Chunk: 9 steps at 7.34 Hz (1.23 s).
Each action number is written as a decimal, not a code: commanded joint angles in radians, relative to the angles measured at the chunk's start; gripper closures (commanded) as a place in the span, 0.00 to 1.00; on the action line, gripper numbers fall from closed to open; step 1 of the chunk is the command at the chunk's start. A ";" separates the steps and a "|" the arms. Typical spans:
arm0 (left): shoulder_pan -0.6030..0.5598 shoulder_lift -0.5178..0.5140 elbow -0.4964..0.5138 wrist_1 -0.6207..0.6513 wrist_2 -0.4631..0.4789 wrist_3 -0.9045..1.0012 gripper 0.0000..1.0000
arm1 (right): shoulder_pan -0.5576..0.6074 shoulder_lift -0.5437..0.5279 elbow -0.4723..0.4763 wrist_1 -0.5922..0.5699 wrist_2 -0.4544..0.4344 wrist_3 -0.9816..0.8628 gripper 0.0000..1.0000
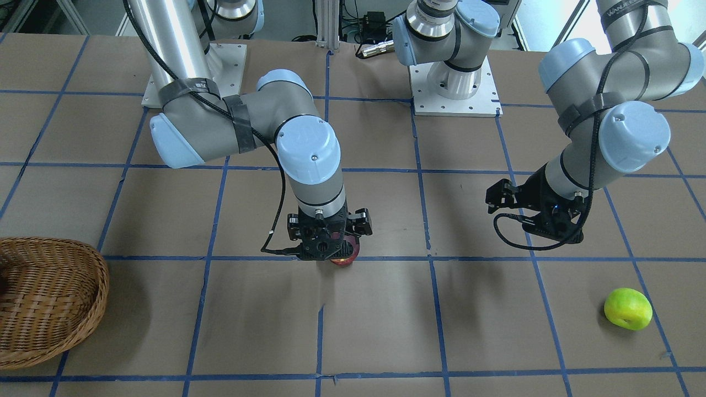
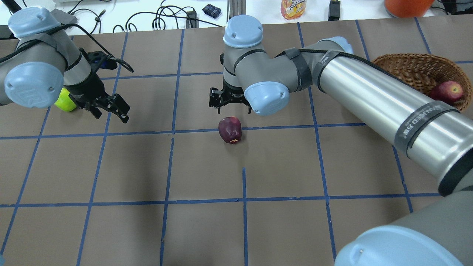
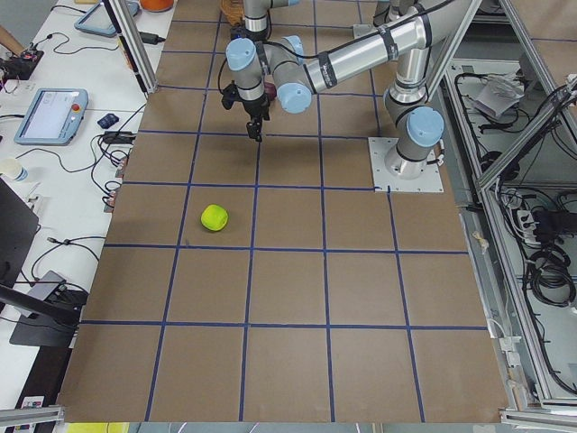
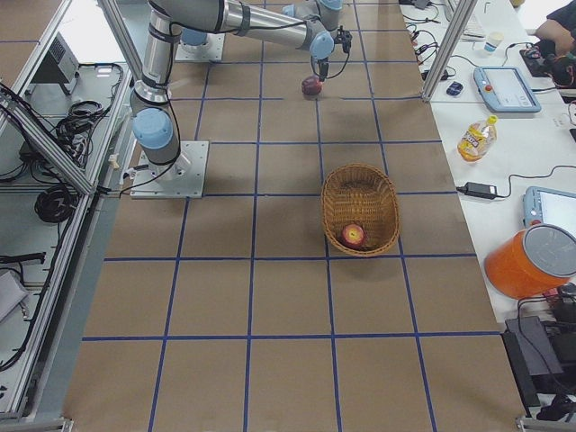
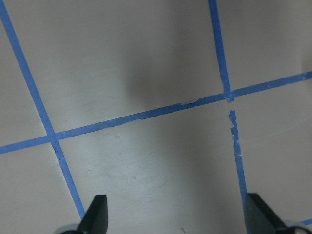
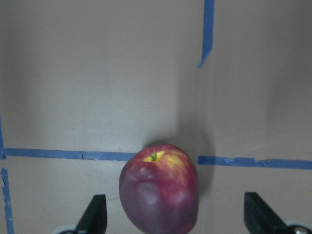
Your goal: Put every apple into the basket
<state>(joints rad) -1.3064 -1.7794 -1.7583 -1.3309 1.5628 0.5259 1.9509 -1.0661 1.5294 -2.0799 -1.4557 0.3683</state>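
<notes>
The right gripper (image 6: 176, 217) is held wide open and empty just above the maroon apple (image 6: 158, 195) at mid-table, seemingly to straddle it, while a red apple (image 2: 447, 92) is lodged in the basket (image 2: 406, 61).

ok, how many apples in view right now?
3. The red apple lies in the basket. The maroon apple sits on the table near its middle. The green apple sits toward the table's left end. None appear hidden.

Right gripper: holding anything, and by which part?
Nothing is held. The right gripper hangs open above the dark maroon round apple on the table, fingers clear of it. The left gripper is also open, empty.
</notes>
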 commanded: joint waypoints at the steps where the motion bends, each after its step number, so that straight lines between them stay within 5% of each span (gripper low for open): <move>1: 0.087 0.000 -0.045 0.002 -0.018 0.094 0.00 | 0.014 0.037 0.015 -0.025 0.000 0.015 0.00; 8: 0.124 -0.009 -0.114 0.110 -0.023 0.195 0.00 | 0.014 0.101 0.026 -0.052 0.028 0.011 0.01; 9: 0.137 -0.009 -0.145 0.187 -0.023 0.218 0.00 | 0.014 0.100 0.023 -0.052 0.028 0.012 0.83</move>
<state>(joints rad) -1.1823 -1.7892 -1.8699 -1.2082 1.5408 0.7228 1.9652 -0.9676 1.5548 -2.1312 -1.4289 0.3821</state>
